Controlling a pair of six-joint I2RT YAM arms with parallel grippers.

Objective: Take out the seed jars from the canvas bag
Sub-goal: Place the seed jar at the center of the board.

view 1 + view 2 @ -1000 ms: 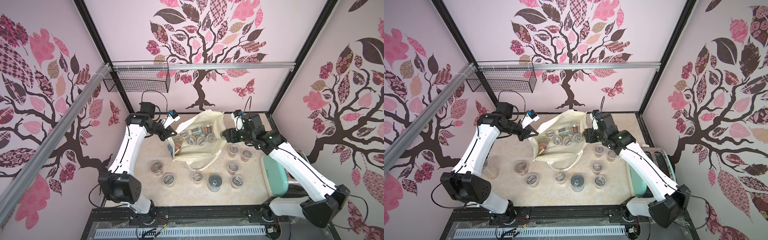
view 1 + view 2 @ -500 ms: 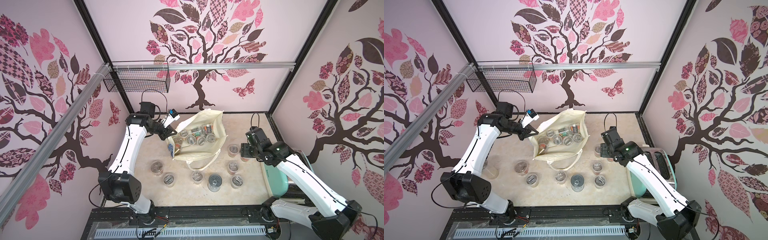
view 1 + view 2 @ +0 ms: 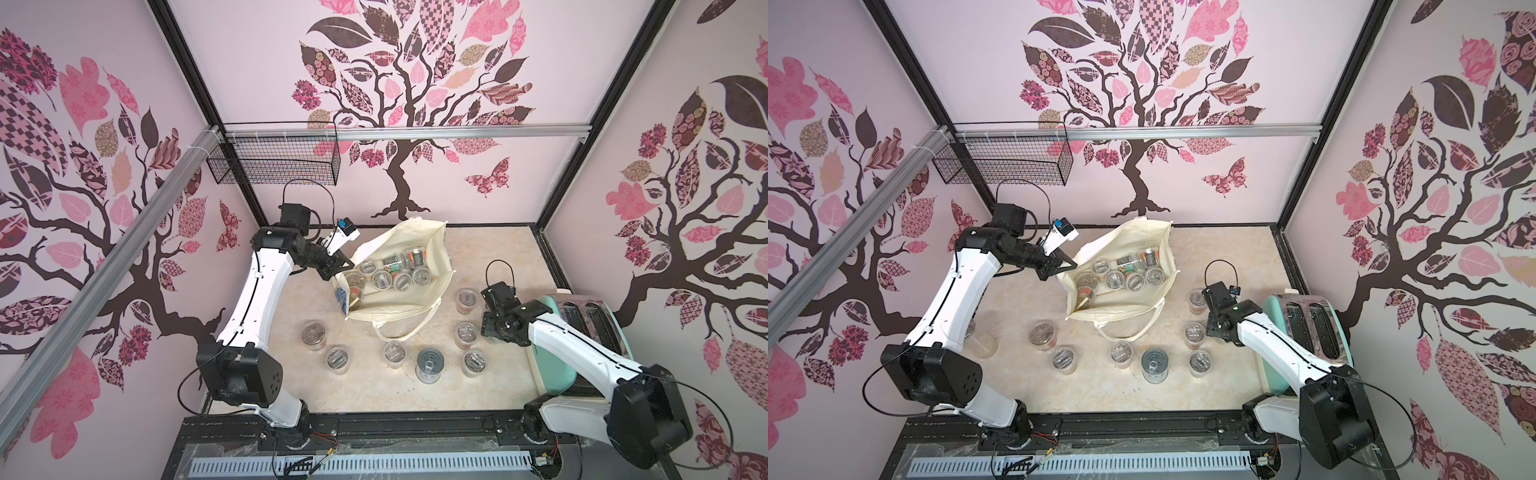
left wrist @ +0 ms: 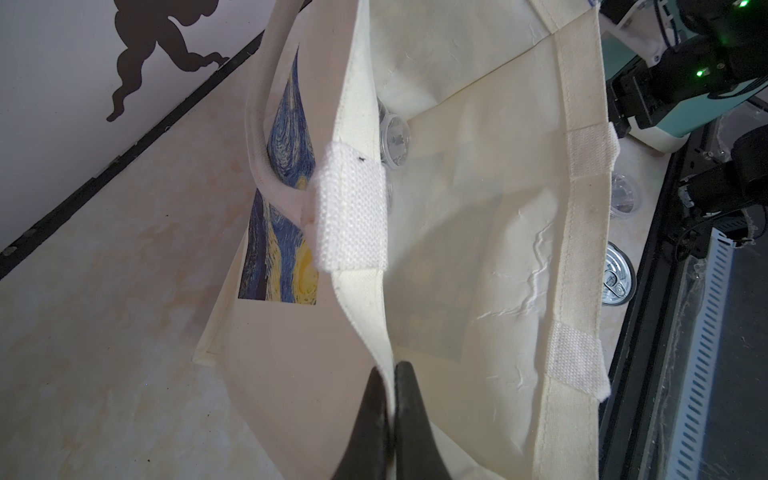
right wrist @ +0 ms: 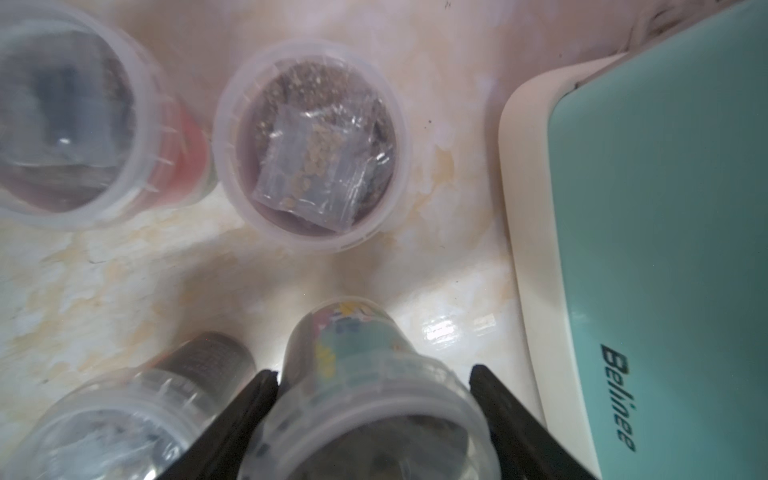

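Right gripper (image 5: pixel 372 374) astride a seed jar beside the toaster; left gripper (image 4: pixel 385 368) clamped on the bag rim.

The right fingers stand wide on either side of a teal-labelled seed jar (image 5: pixel 353 332), which seems to rest upright on the marbled tabletop (image 3: pixel 374 390) just beside the mint Belinee toaster (image 5: pixel 665 208). Whether the pads press the jar I cannot tell. The left fingers are closed tight on the hem of the canvas bag (image 3: pixel 399 309), holding its mouth open. Around the bag some six other seed jars (image 3: pixel 466 334) stand out on the table, a tin can (image 3: pixel 430 363) among them. About eight bagged jars (image 3: pixel 380 279) lie inside, so I judge the job near half done.
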